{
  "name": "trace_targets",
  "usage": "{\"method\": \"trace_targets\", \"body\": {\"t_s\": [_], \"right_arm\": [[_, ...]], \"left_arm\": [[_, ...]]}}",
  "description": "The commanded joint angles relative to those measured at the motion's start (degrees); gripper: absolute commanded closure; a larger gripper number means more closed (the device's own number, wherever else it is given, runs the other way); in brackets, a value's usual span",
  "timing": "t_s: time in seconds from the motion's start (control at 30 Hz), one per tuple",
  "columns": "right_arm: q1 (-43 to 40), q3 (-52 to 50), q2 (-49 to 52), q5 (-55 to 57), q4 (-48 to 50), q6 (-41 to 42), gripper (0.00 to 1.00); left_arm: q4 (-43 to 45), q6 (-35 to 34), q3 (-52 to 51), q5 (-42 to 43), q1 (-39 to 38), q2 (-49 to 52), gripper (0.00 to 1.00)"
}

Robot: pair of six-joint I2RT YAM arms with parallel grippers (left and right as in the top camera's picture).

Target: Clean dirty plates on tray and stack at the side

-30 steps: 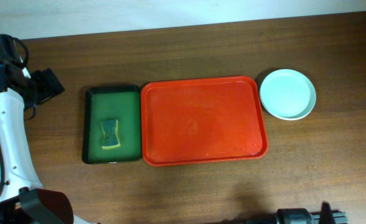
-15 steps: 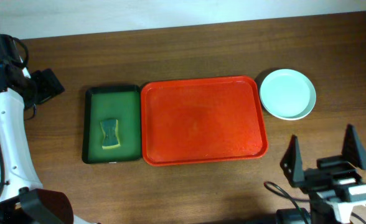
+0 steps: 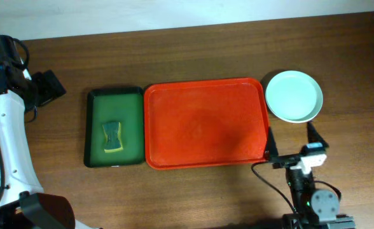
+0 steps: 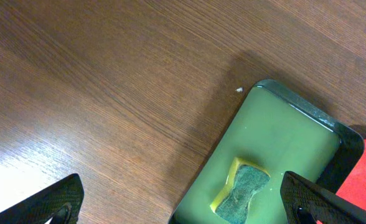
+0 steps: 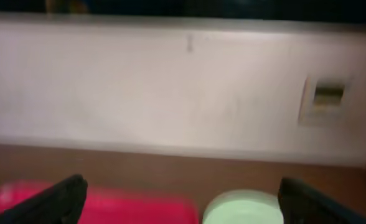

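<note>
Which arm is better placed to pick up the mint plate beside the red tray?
Right. The right arm has its jaws open just short of the mint plate, on that side of the red tray. The left arm has its jaws by the green tray, across the red tray.

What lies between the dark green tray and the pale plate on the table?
The red tray, with nothing on it, lies between the green tray and the plate; the overhead view shows this.

Right wrist view blurred throughout; bright red plastic tray (image 5: 108,208) and pale mint round plate (image 5: 242,208) cut off at lower edge. Left wrist view: dark green rectangular tray (image 4: 282,134) runs off lower right. Overhead: plate single or stacked, cannot tell.
</note>
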Motion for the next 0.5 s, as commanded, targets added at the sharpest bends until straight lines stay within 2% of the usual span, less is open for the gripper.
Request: {"method": "trace_targets", "body": {"t_s": [0.0, 0.47], "right_arm": [[0.5, -0.3, -0.3, 0.7, -9.5, 0.6, 0.02], [0.5, -0.3, -0.2, 0.7, -10.7, 0.6, 0.02]], "left_arm": [[-0.1, -0.7, 0.3, 0.4, -0.1, -0.1, 0.01], [-0.1, -0.7, 0.3, 0.4, -0.1, -0.1, 0.01]]}}
